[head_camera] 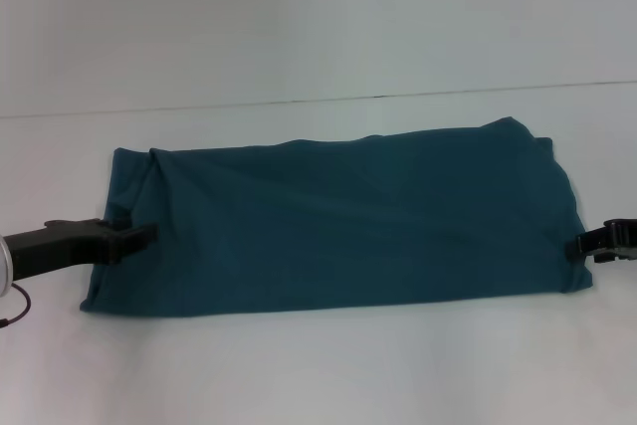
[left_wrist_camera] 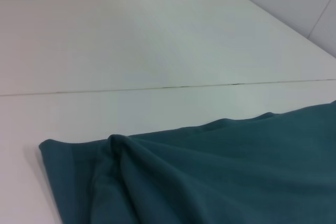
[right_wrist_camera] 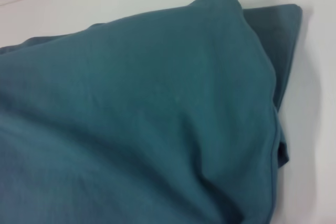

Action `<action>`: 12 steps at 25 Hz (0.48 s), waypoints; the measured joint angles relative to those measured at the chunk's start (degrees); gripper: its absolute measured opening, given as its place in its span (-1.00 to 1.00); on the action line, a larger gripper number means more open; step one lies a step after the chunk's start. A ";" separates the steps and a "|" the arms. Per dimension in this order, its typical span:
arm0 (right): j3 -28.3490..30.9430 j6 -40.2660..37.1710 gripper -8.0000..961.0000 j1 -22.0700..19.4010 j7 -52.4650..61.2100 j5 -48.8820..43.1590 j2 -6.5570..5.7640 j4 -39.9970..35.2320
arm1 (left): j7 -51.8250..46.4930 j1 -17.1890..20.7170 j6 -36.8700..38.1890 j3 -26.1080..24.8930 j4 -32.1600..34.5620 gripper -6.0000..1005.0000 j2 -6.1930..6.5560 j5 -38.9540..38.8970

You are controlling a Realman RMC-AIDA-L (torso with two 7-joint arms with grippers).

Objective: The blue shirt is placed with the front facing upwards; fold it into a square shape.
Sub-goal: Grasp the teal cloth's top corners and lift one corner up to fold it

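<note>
a: where is the blue shirt [head_camera: 338, 221]?
b: i see it folded long on the worktop [head_camera: 318, 37], no writing visible. left hand [head_camera: 149, 235] and right hand [head_camera: 575, 246] touch its ends; their opening i cannot tell.

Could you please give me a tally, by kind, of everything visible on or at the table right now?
Blue shirt, folded into a long band: 1
Grippers, left gripper and right gripper, at the shirt's ends: 2
White table: 1
Total: 4
</note>
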 joint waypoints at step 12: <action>-0.33 0.96 -0.60 0.02 0.06 -0.20 0.19 0.92 | 0.07 0.10 0.00 0.00 0.00 -0.20 0.00 -0.02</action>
